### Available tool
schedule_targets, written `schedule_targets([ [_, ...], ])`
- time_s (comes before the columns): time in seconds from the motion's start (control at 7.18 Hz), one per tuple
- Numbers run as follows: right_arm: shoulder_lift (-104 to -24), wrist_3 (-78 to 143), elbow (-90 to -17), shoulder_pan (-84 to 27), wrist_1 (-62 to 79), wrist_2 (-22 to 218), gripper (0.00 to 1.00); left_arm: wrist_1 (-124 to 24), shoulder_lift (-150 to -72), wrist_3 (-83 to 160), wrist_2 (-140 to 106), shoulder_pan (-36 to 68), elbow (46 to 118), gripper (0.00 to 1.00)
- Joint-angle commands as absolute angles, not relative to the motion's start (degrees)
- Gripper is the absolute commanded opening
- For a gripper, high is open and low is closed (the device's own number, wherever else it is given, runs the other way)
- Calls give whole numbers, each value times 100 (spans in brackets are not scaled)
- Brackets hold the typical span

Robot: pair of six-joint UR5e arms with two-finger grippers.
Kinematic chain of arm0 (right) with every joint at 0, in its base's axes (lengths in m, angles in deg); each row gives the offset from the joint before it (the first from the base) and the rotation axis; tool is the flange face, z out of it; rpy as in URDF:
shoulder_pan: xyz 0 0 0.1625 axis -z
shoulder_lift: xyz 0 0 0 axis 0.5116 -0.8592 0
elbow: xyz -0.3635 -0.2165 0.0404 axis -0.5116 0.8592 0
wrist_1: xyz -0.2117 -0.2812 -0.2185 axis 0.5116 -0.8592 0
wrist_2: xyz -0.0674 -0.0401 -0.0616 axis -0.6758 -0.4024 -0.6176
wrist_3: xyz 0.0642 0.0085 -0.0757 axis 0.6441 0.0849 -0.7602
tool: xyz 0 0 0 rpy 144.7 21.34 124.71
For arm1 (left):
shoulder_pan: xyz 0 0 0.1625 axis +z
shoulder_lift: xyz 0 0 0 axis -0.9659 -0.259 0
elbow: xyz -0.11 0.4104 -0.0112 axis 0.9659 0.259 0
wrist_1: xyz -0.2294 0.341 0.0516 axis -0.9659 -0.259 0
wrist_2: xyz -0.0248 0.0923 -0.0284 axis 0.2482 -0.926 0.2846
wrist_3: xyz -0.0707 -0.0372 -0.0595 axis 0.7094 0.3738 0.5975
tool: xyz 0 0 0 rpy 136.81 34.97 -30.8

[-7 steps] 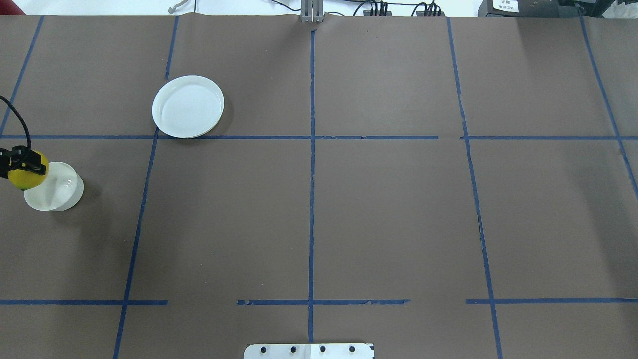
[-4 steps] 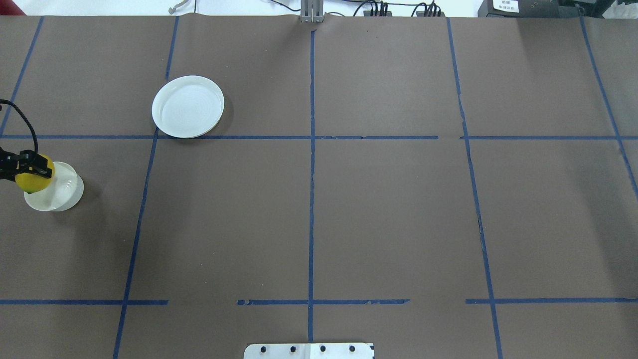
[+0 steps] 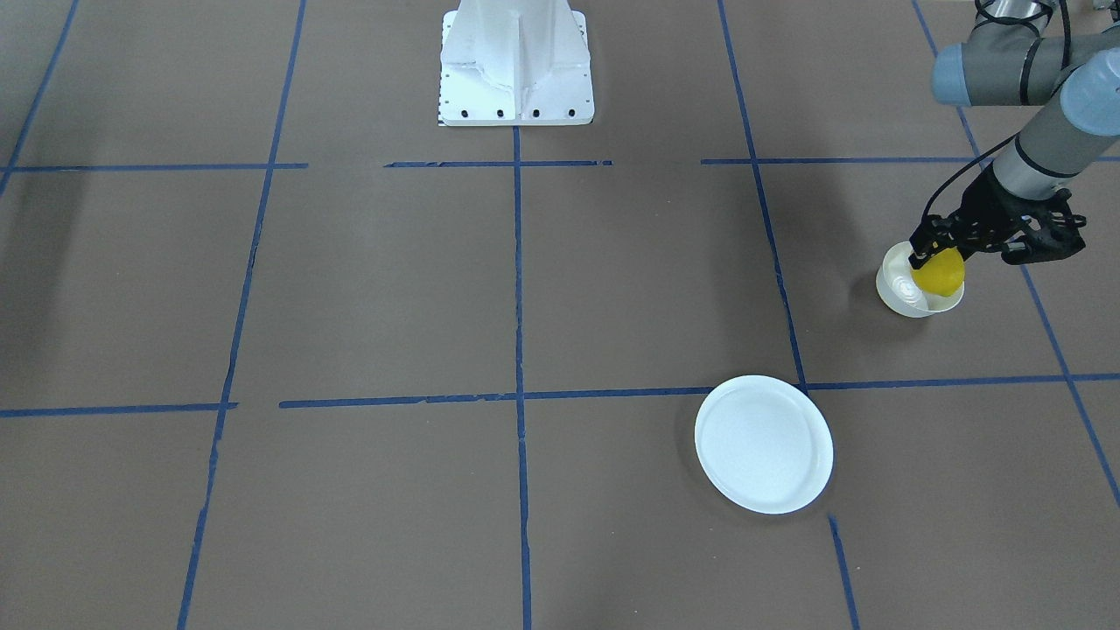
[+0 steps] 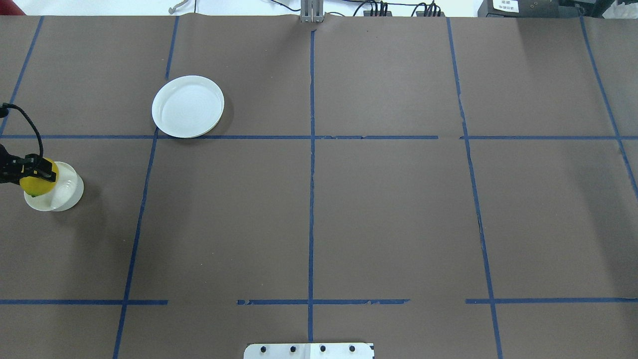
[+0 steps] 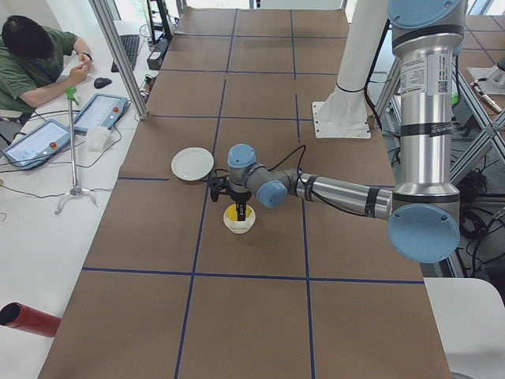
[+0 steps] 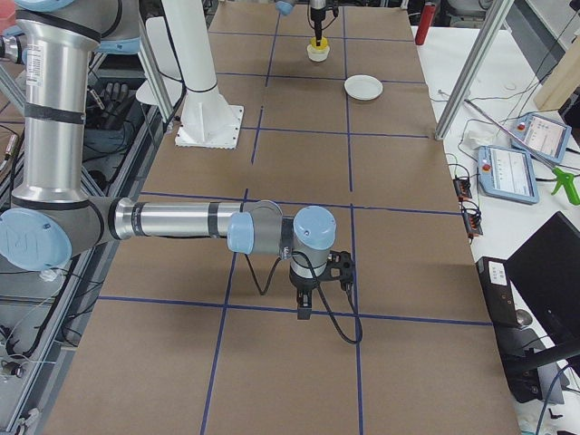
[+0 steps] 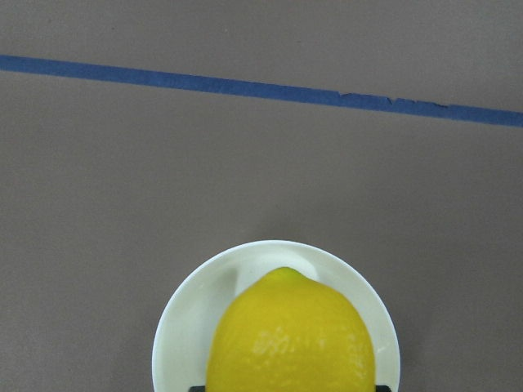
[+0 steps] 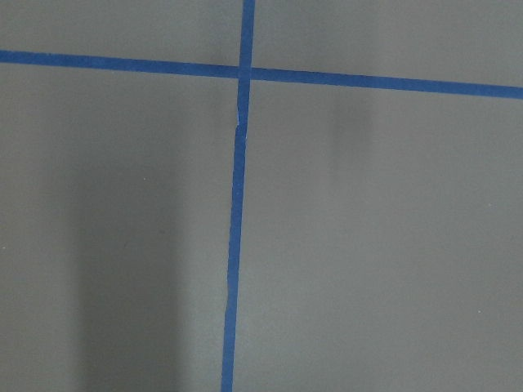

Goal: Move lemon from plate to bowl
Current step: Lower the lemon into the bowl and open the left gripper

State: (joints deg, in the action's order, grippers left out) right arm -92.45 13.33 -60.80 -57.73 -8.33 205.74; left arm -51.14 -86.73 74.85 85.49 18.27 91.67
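The yellow lemon (image 3: 939,273) is held in my left gripper (image 3: 936,258), whose fingers are shut on it. It hangs low over the small white bowl (image 3: 899,296), on the side nearer the arm, with its underside at about rim level. I cannot tell whether it touches the bowl. The left wrist view shows the lemon (image 7: 290,335) over the bowl (image 7: 184,327). The overhead view shows the lemon (image 4: 37,184), the bowl (image 4: 67,192) and the empty white plate (image 4: 188,105). My right gripper (image 6: 305,313) shows only in the exterior right view, high over the table. I cannot tell if it is open.
The plate (image 3: 764,444) lies apart from the bowl, toward the table's middle and far side. Blue tape lines cross the brown table cover. The robot's white base (image 3: 516,61) stands at the table's near edge. An operator sits beyond the far edge.
My left gripper has moved lower and a little further over the bowl with the lemon still in its grip. The plate and bowl have not moved.
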Motion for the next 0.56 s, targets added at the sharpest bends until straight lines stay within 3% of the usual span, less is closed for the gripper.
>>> schedule_targets([
  [0.0,-9245,1333,-6080,-5773,-833,20574,100,-5107,-8676,7492,8546,1839,9131,99],
  [0.42,-9245,1333,-6080,-5773,-833,20574,100,-5054,-8676,7369,8625,1804,9270,99],
])
